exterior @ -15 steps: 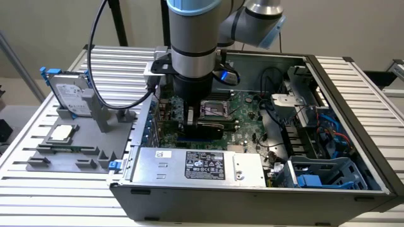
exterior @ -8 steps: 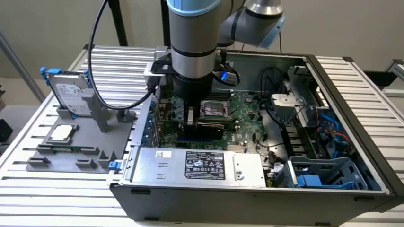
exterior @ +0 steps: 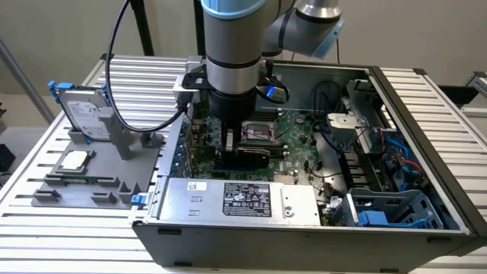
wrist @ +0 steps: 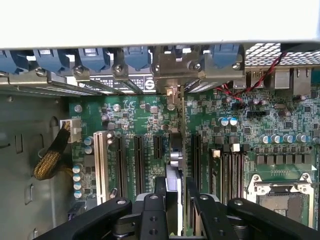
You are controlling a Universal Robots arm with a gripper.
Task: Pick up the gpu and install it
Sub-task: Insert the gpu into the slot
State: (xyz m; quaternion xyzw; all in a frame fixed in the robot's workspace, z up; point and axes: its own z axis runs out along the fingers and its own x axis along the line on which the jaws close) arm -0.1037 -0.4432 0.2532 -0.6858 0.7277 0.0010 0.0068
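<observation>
While the grey Universal Robots arm (exterior: 234,51) reached down into the open grey metal computer case (exterior: 426,142), its black two-fingered gripper (wrist: 175,200) was clamped on the gpu (wrist: 176,150), a thin flat card seen edge-on in the wrist view, its silver metal bracket (wrist: 172,65) up against the row of rear slot openings with blue plastic latches (wrist: 135,55). The card stood upright just over the green motherboard (wrist: 240,130), lined up along one of the long black expansion slots (wrist: 137,157); whether its lower edge had already entered a slot could not be told. In the exterior view the gripper sat just beside the square processor socket (exterior: 259,131). Doing this step well would, I judge, have called for keeping the card vertical, its edge parallel to the slot and its bracket square to the rear opening, then pressing straight down with even force; any tilt risked jamming. The silver hard drive with blue side rails (exterior: 84,114) stood in the grey holder (exterior: 91,182), outside the case.
</observation>
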